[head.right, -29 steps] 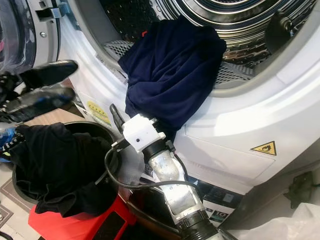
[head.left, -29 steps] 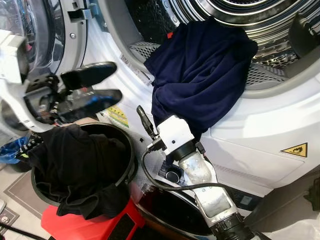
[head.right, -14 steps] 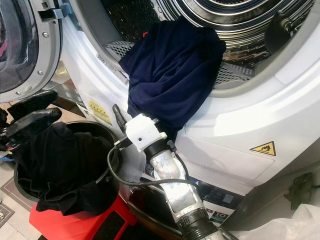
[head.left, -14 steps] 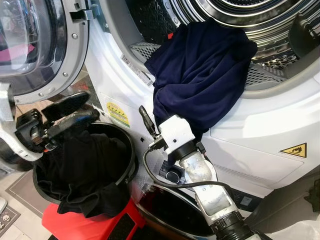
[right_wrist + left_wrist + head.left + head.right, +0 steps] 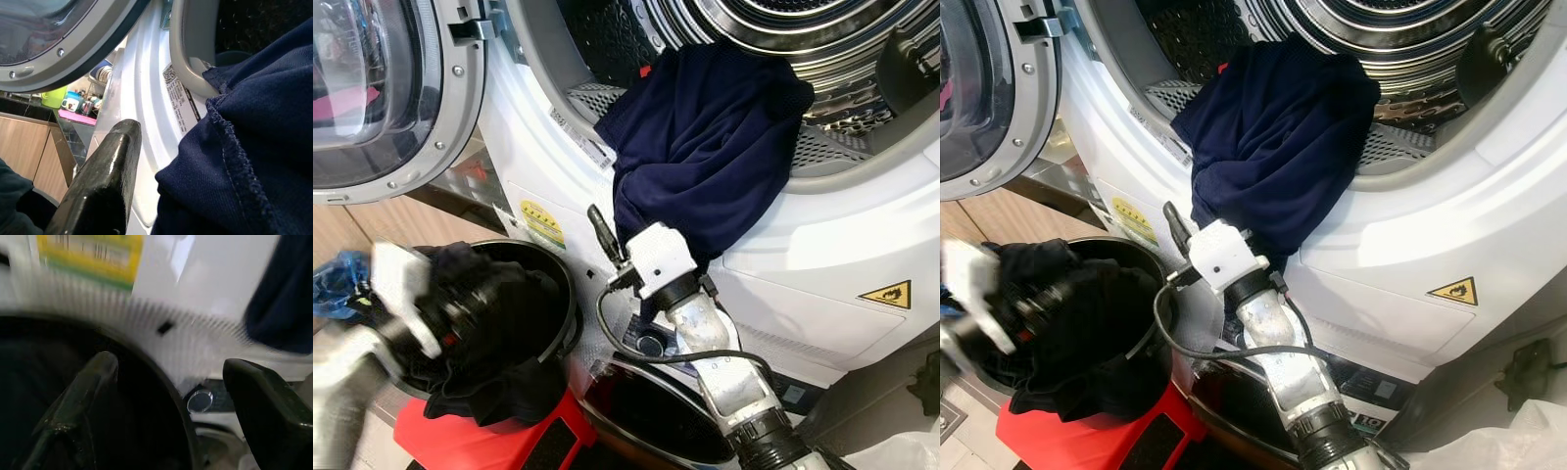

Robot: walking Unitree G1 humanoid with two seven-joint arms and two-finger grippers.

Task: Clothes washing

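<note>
Laundry corner with light tile flooring, seen from the left eye: white washing machine (image 5: pixel 822 245) with its round door (image 5: pixel 460 108) swung wide and steel drum (image 5: pixel 783 29) exposed. Draped over the lip of the opening, half in and half out, a navy garment (image 5: pixel 705 147). Just at its lower hem, the right tool (image 5: pixel 612 233) on a silver arm; spread or pressed together, cannot tell. Below the door, a black basket (image 5: pixel 570 313) on a red stool (image 5: pixel 480 441), heaped with black clothes (image 5: pixel 509 392). Above those clothes, the left tool (image 5: pixel 470 294), heavily blurred. On the machine's front, a yellow label (image 5: pixel 543 225) and a triangular warning sticker (image 5: pixel 889 294). From the right eye: same layout, navy garment hanging over the rim, basket touching the machine's front. From the left wrist: left tool spread wide, one black finger (image 5: pixel 83 396) over the dark inside of the basket, the other apart from it beyond the rim, yellow label and a corner of navy cloth ahead. From the right wrist: stitched hem of the navy garment close up, right against the right tool, with the door's grey ring behind.
</note>
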